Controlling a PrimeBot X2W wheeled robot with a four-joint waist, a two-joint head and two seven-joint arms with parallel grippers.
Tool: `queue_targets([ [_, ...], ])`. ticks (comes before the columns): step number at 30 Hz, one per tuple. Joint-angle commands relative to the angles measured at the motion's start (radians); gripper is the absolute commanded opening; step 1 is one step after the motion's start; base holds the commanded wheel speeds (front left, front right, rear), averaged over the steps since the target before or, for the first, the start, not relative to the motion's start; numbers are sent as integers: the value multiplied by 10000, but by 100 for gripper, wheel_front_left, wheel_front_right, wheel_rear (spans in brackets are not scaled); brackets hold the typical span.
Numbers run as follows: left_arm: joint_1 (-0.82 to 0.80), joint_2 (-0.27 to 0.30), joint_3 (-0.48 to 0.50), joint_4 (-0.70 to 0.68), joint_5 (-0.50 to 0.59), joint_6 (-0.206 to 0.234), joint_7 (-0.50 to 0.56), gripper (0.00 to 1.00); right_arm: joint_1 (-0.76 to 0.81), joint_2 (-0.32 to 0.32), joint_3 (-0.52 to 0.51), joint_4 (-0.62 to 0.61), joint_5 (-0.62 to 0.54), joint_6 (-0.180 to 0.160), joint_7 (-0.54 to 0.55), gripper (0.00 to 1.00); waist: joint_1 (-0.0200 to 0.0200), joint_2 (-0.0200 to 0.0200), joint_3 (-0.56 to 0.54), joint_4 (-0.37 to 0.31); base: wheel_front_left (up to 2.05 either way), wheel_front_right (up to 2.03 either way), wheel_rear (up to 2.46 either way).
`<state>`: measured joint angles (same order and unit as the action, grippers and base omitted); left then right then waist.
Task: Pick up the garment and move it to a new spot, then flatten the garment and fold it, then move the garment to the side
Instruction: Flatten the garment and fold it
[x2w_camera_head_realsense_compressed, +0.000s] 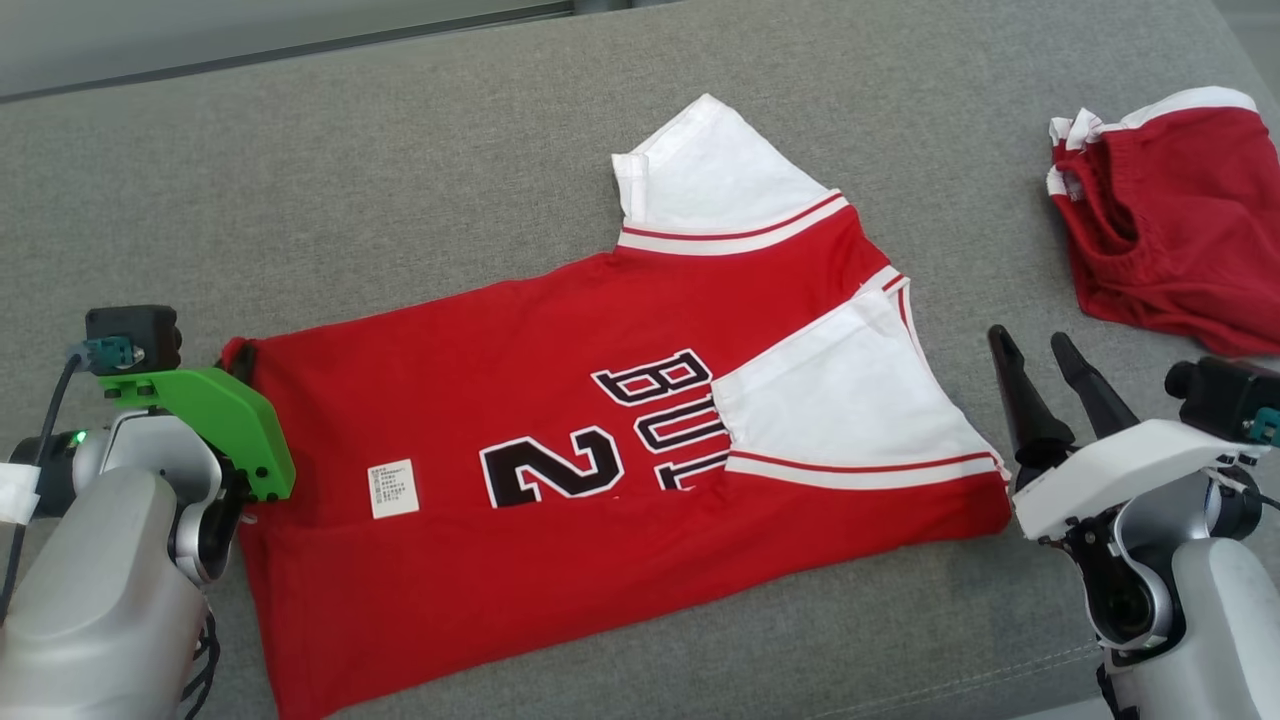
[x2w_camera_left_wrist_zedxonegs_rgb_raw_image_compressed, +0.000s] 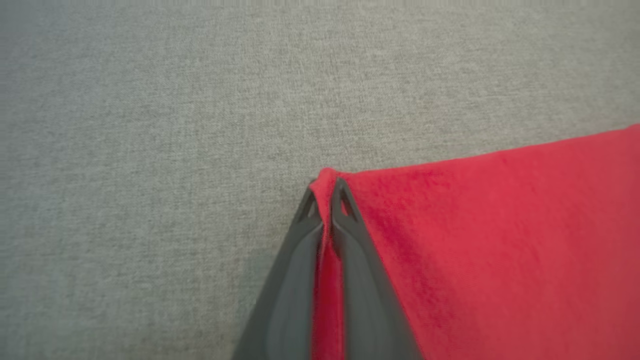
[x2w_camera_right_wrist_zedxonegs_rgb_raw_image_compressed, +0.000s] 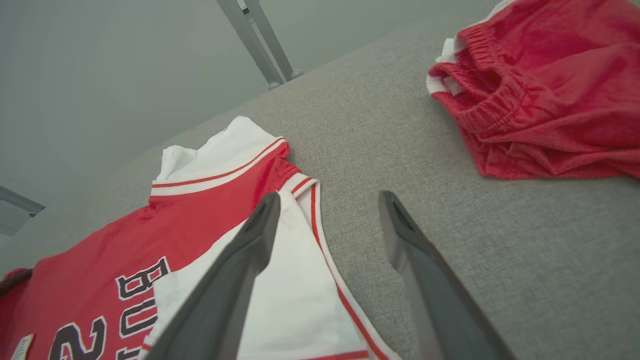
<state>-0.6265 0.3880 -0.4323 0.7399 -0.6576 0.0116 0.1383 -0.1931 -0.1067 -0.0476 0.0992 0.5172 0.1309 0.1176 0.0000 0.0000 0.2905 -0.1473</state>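
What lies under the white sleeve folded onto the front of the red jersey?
The white sleeve lies on the red jersey, covering the end of its black lettering; the hidden letters cannot be read.

The red fabric jersey (x2w_camera_head_realsense_compressed: 500, 340) has white sleeves banded red and white, white-edged lettering; the crumpled red shorts (x2w_camera_head_realsense_compressed: 1180, 230) show white trim; the grey woven cushion (x2w_camera_head_realsense_compressed: 400, 150) is finely flecked.

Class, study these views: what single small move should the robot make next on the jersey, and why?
Probably lower the right tool, whose jaws stand open beside the shoulder end of the jersey, and close it on that edge. The left tool is shut on a hem corner, so only one end is held.
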Motion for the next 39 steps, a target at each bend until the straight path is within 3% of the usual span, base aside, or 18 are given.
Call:
queue_targets([
  [1, -224, -11, -13, -49, 61, -21, -150, 0, -191, -104, 37, -90, -112, -4, 70, 100, 0, 0, 5, 54, 0, 0, 0],
  [9, -255, -266, -62, -484, 132, -145, -1002, 0, -1674, -617, 99, -145, -759, -2, 908, 100, 0, 0, 164, 570, 0, 0, 0],
  [14, -231, -469, -222, -970, 257, -123, -1391, 0, -3360, -996, 390, 480, -1137, -4, 1859, 100, 0, 0, 538, 1113, 0, 0, 0],
  [26, -1191, -1206, -779, -1442, 706, -112, -1813, 0, -7265, -1464, 797, 3770, -2142, -4, 3745, 100, 0, 0, 1736, 2505, 0, 0, 0],
  [39, -2207, -1854, -1229, -1105, 1051, -219, -2280, 0, -9210, -1095, 683, 6709, -3338, -4, 3568, 100, 0, 0, 2602, 3285, 0, 0, 0],
])
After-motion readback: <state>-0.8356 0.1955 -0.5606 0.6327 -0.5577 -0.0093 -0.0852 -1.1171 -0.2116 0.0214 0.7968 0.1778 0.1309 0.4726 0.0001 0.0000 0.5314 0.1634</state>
